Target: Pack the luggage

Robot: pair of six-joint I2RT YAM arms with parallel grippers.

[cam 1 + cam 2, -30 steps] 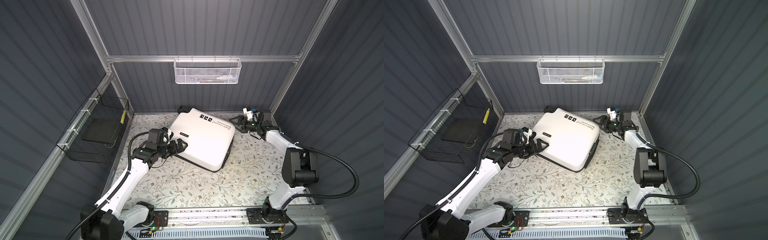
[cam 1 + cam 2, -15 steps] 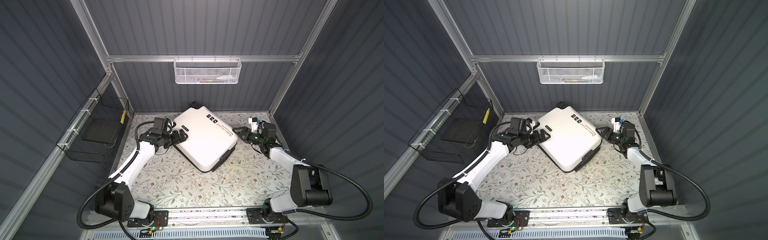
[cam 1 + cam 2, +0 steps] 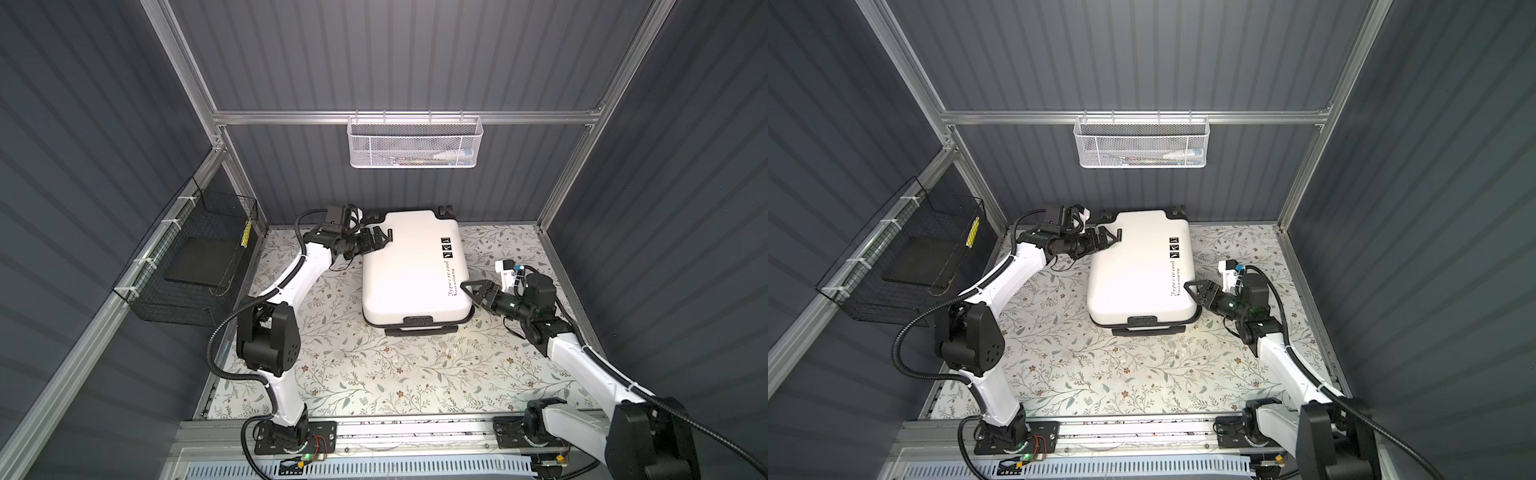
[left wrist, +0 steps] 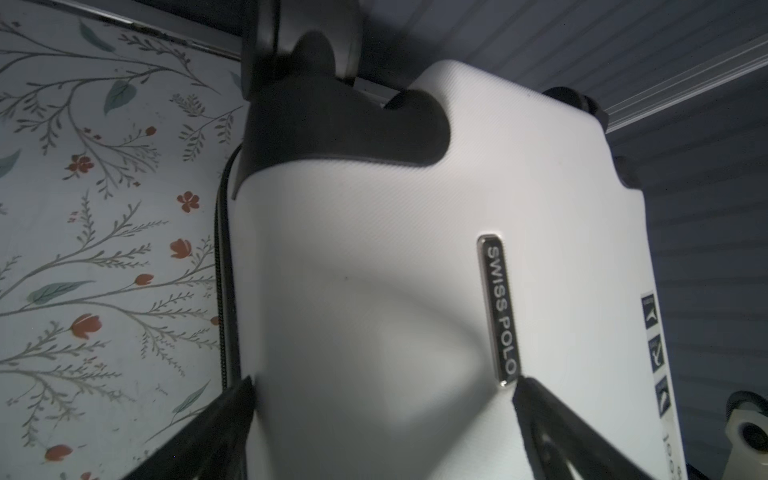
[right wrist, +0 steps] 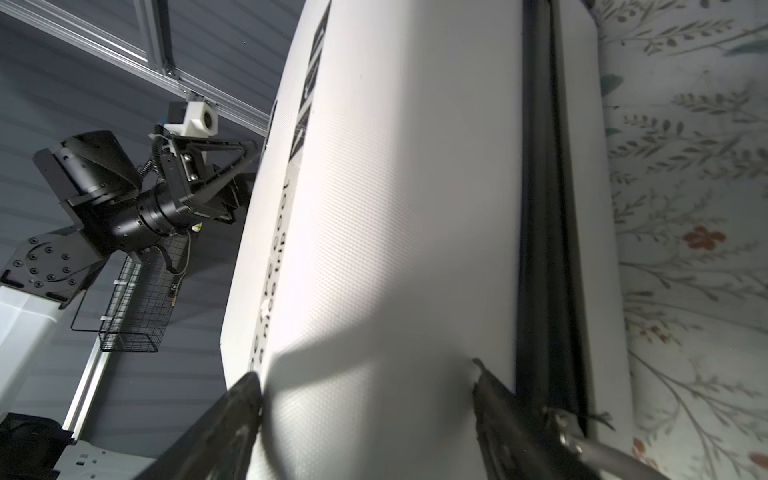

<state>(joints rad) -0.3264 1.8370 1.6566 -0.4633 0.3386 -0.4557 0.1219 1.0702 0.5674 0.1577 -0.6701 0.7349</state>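
Luggage [image 3: 409, 270] turned squarer than before, left hand [image 3: 384, 241], right hand [image 3: 467, 290] seemingly touching

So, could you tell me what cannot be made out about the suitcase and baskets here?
Suitcase interior: shell closed in every view.
White mesh basket contents: top views, too small, veiled by mesh.
Flat dark item in the black wire basket: top views, too dark to identify.
Right gripper: whether its fingers touch the shell, unclear in any view.
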